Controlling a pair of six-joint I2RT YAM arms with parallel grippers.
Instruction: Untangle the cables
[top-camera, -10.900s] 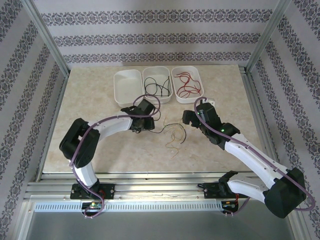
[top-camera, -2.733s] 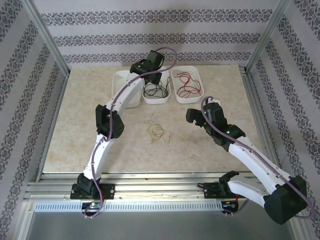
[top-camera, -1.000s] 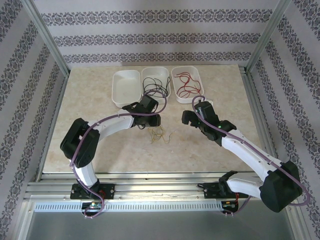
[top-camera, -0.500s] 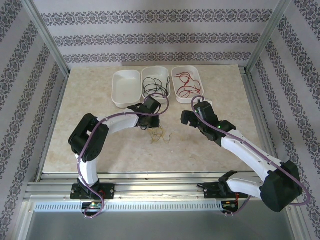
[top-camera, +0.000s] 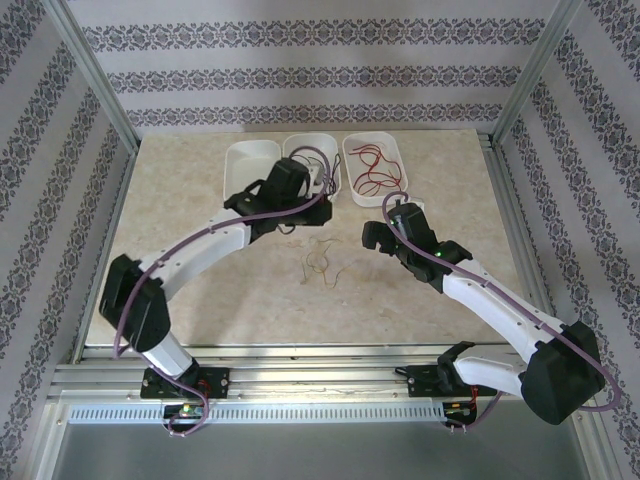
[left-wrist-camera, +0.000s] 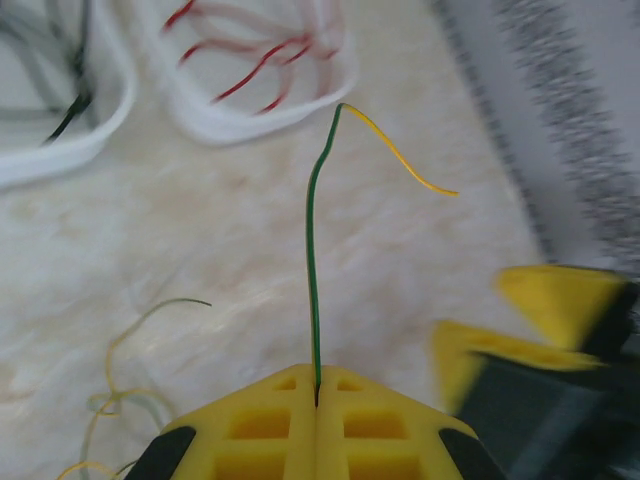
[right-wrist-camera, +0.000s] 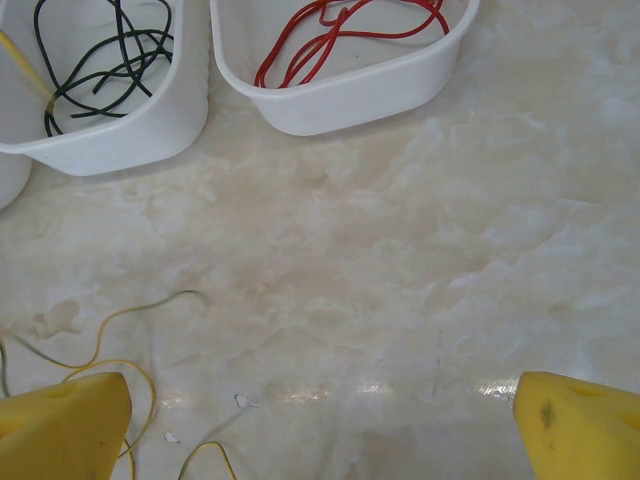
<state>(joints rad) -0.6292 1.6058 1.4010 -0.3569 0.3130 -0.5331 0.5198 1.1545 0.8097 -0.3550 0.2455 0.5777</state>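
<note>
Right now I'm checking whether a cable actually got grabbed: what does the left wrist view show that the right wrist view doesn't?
Left wrist view: the left gripper shut on a green-and-yellow cable that stands up from its closed fingers. Right wrist view: the right gripper wide open, holding nothing, with bare table between its fingers. Shared: the red cables in their white bin, the black cables in the neighbouring bin, and loose yellowish-green cables lying on the table.
</note>
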